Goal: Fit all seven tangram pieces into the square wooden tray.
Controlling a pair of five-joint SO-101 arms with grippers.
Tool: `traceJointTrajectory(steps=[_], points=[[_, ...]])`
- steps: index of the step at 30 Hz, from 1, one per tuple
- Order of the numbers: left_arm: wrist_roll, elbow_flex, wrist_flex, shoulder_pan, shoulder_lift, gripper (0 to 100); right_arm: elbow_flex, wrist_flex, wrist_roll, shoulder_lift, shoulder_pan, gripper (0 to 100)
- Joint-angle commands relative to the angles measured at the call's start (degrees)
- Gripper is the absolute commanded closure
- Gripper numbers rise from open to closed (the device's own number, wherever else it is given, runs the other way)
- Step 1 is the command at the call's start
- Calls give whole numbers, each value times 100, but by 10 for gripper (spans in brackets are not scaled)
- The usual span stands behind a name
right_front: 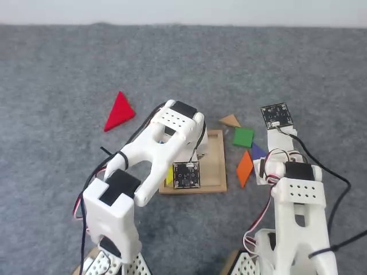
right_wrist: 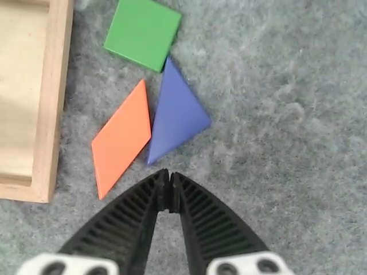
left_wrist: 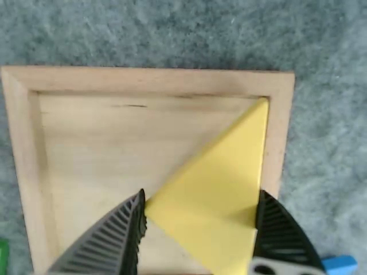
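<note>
left wrist view | left tool [left_wrist: 200,207] grasping flat yellow triangle [left_wrist: 229,160] in wooden tray [left_wrist: 149,80] | right tool [right_wrist: 166,179] clenched

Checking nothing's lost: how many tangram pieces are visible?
7: yellow triangle in the tray; red triangle apart; tan triangle, green square, blue triangle, orange parallelogram, light blue piece beside it.

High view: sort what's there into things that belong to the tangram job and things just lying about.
Job: wooden tray; yellow triangle, in the tray; red triangle; tan triangle; green square; blue triangle; orange parallelogram.
Lying about: grey mat; white wall.
</note>
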Motion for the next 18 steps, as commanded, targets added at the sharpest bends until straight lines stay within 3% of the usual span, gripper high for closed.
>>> traceJointTrajectory(steps=[1, 12, 18], points=[[-211, -22, 44, -9, -264, 985, -70, -92, -18, -75, 48, 979], [-220, -13, 44, 0, -255, 976, -70, -92, -18, -75, 57, 979], [-220, -13, 0, 0, -255, 773, -70, -92, -18, -75, 66, 979]])
